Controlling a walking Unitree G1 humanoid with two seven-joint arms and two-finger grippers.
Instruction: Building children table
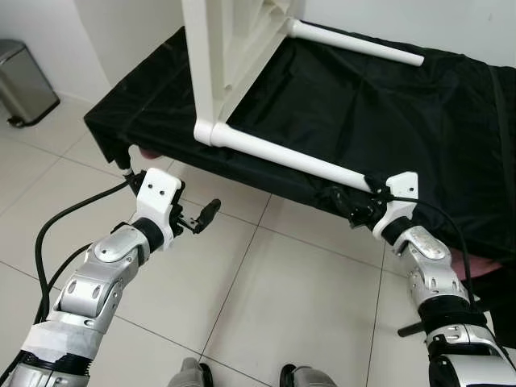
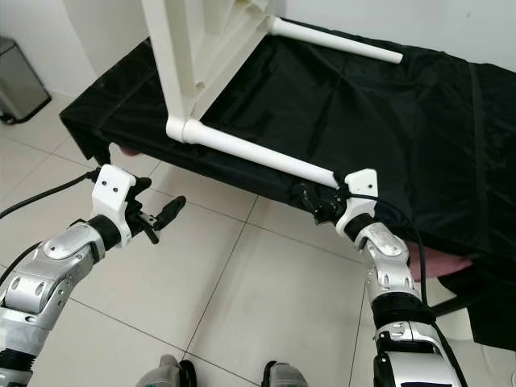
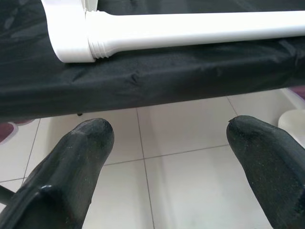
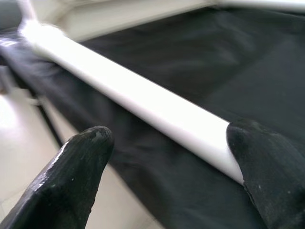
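Left eye view: A white children's table point(image 1: 234, 56) lies tipped on its side on a bed-like surface draped in a black cover point(image 1: 419, 137). Its near leg point(image 1: 282, 153) runs along the cover's front edge, screwed into a corner socket at the tabletop; a far leg point(image 1: 355, 42) lies further back on the cover. The right gripper point(image 1: 355, 211) is at the free end of the near leg, at the cover's edge. The left gripper point(image 1: 201, 218) hangs over the tiled floor point(image 1: 282, 298), in front of the cover and below the socket end, well apart from the leg. A metal bin point(image 1: 24, 81) stands at the wall on the robot's left.

Right eye view: Same layout. The left gripper's fingers point(image 2: 171, 211) point towards the bed from over the tiles.

Left wrist view: The two black fingers point(image 3: 71, 167) stand spread wide with only tile between them. The near leg and its threaded joint lie beyond the fingertips, on top of the cover, untouched.

Right wrist view: The fingers point(image 4: 71, 181) stand spread. The leg's free end lies against the inner side of one finger point(image 4: 267, 167); the other finger is clear of it. The picture is partly blurred towards the leg's far end.
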